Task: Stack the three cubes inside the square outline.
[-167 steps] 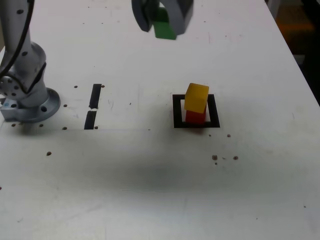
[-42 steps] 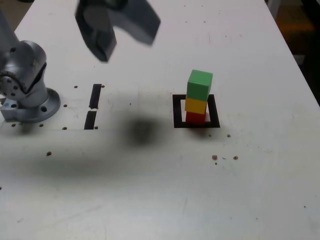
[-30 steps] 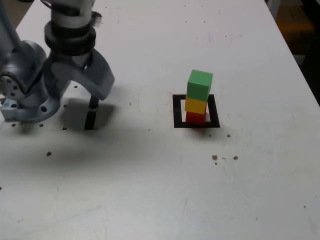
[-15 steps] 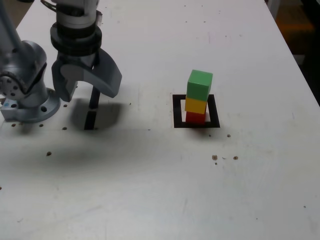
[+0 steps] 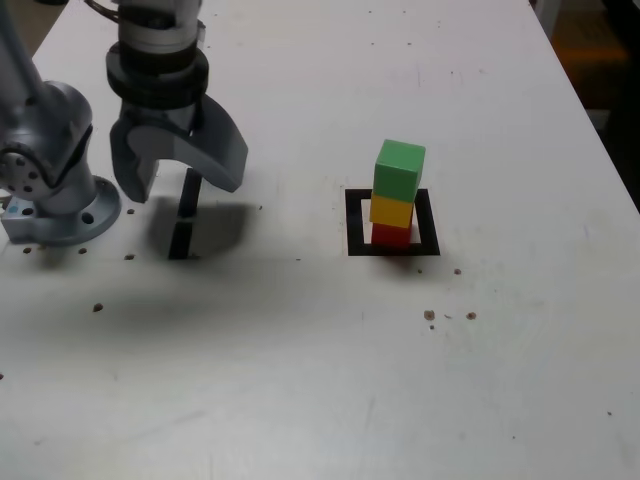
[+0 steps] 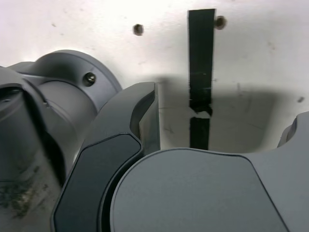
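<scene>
Currently, main risk: toppling of the three-cube tower, most likely if the arm swings back toward it and brushes the top.
Top block: the matte green cube point(image 5: 399, 171) sits on the matte yellow cube point(image 5: 391, 211) and looks slightly off line, so a light knock could shed it.
Bottom block: the matte red cube point(image 5: 391, 235) carries both; a bump here could push the stack onto the tape.
Outline: the square black tape frame with a white middle point(image 5: 431, 222) surrounds the red base; little white shows around it, so a small slide could spoil the placement.
Gripper: the grey curved-jaw gripper point(image 5: 182, 185) has its fingers spread apart with nothing between them, well apart from the tower, which lies toward three o'clock of it in the exterior view.
Arm base: the round silver metal base point(image 5: 75, 220) lies near the gripper, toward eight o'clock; a careless low fold could scrape it.
Best move: probably none near the cubes, as stacking looks complete.
</scene>
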`<action>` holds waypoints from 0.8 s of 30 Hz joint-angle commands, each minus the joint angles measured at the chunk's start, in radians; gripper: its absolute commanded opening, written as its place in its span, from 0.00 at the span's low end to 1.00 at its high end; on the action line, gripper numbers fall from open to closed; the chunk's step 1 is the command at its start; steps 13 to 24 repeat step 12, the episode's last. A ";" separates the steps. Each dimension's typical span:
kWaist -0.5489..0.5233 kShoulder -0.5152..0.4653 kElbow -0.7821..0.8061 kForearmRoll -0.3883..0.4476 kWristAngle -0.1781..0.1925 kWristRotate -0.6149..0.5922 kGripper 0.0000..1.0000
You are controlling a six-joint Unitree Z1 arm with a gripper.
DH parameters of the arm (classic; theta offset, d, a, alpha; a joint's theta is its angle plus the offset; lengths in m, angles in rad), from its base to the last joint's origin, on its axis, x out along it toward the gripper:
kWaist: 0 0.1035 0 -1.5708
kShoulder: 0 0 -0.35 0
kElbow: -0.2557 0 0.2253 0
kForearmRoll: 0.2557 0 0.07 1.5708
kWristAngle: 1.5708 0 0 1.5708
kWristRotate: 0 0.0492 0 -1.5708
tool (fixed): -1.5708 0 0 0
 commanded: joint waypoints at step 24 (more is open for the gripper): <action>0.000 0.015 -0.012 -0.003 0.040 -0.001 0.99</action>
